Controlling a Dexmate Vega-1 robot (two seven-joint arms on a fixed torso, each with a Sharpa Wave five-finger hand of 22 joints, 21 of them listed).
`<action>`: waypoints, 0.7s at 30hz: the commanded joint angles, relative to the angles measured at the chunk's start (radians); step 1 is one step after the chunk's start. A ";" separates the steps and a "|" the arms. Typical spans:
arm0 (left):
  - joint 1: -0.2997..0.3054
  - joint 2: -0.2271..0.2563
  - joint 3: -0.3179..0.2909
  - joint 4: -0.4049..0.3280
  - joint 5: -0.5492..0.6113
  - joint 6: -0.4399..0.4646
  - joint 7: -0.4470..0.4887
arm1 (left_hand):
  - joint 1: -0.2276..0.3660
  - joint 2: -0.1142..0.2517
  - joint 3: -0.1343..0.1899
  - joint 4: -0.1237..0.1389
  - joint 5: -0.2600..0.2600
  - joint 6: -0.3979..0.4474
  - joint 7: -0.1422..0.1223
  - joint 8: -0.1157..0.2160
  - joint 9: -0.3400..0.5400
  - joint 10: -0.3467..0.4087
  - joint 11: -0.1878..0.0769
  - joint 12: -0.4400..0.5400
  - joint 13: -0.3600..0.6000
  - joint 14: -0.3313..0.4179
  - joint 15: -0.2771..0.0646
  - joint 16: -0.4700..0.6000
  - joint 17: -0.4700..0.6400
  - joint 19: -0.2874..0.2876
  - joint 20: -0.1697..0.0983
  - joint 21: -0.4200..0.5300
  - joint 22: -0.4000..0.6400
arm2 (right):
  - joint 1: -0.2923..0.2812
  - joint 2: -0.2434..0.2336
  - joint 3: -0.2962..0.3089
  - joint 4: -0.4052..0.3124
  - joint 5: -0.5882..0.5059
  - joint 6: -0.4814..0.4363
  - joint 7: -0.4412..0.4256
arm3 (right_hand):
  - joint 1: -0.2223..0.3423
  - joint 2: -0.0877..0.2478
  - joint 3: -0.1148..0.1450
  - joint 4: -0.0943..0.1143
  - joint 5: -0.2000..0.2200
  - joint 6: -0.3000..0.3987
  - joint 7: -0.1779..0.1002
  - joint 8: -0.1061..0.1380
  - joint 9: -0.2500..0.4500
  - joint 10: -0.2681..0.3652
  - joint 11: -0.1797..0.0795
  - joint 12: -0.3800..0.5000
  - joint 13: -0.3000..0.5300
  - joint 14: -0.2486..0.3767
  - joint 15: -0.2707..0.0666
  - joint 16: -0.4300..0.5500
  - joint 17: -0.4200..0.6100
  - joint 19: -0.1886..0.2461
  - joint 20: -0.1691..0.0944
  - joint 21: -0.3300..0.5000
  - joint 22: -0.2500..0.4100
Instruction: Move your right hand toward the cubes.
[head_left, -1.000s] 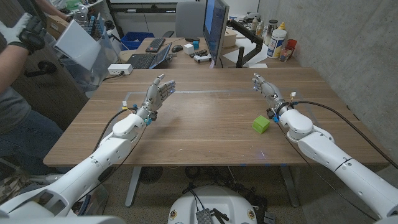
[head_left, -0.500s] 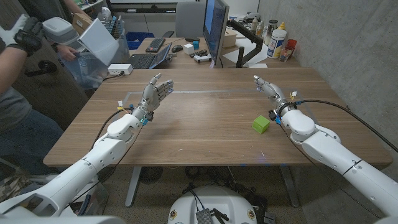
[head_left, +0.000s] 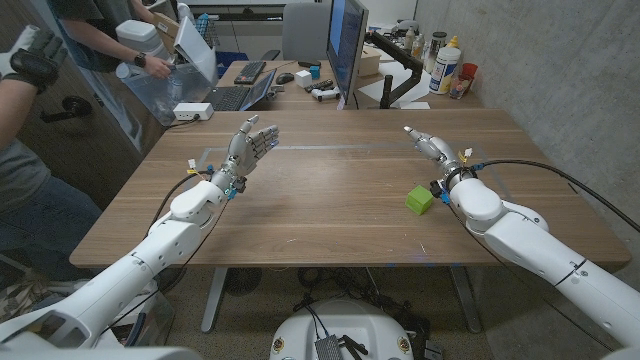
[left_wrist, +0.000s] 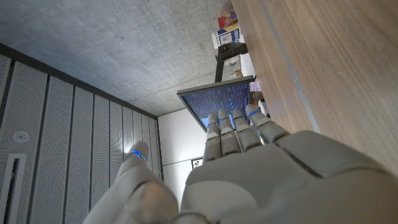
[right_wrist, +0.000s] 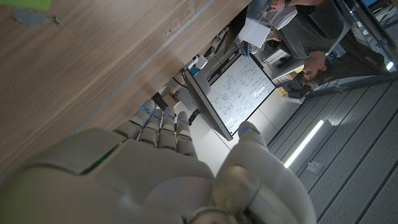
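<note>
One green cube (head_left: 420, 200) sits on the wooden table (head_left: 330, 190) right of centre. My right hand (head_left: 428, 146) is raised beyond and slightly right of it, fingers straight and close together, holding nothing; its forearm passes just right of the cube. In the right wrist view the right hand (right_wrist: 155, 162) shows its palm, and a sliver of the green cube (right_wrist: 25, 3) lies at the picture's edge. My left hand (head_left: 250, 144) stands over the table's left half, fingers spread, empty. The left wrist view shows the left hand (left_wrist: 249, 162) with fingers extended.
A monitor (head_left: 346, 45), keyboards and bottles (head_left: 445, 65) stand on the desk behind the table. Two people (head_left: 40, 110) stand at the far left, one holding a clear bin (head_left: 175, 70). A concrete wall runs along the right.
My right hand has shifted slightly and its forearm has drawn closer to the cube. My left hand has barely moved. The people at the left have moved the bin.
</note>
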 joint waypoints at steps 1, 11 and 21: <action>-0.014 -0.005 0.013 0.001 0.002 -0.003 -0.013 | 0.006 0.001 -0.005 -0.003 0.005 0.009 -0.002 0.004 0.004 -0.001 0.002 -0.001 0.002 0.001 0.009 0.000 0.005 0.007 0.007 -0.002 0.004 | -0.013 -0.013 -0.017 -0.094 -0.042 -0.148 -0.060 | 0.014 -0.003 0.004 -0.010 0.010 0.003 -0.010 0.005 0.005 0.004 -0.003 -0.001 0.002 0.006 -0.002 -0.001 0.002 0.002 0.009 -0.006 0.002; -0.014 -0.002 0.014 -0.009 -0.001 -0.003 -0.019 | 0.006 0.002 -0.007 -0.003 0.006 0.011 0.000 0.004 0.005 -0.004 0.005 -0.003 0.002 -0.007 0.011 -0.004 0.005 0.004 0.011 -0.004 0.004 | 0.004 -0.028 -0.042 -0.172 -0.076 -0.320 -0.092 | 0.026 -0.008 0.004 -0.020 0.013 0.007 -0.021 0.005 0.005 0.008 -0.009 -0.001 0.002 0.008 -0.005 -0.003 0.002 0.002 0.013 -0.013 0.002; -0.016 0.005 0.014 -0.021 -0.006 0.007 -0.021 | 0.006 0.003 -0.009 -0.003 0.006 0.016 0.000 0.004 0.005 -0.002 0.003 -0.004 0.002 -0.008 0.009 -0.004 0.005 0.004 0.013 -0.005 0.004 | 0.013 -0.031 -0.058 -0.234 -0.090 -0.460 -0.117 | 0.040 -0.014 0.005 -0.031 0.016 0.007 -0.031 0.004 0.006 0.011 -0.012 -0.001 0.002 0.008 -0.008 -0.004 0.002 -0.001 0.022 -0.020 0.002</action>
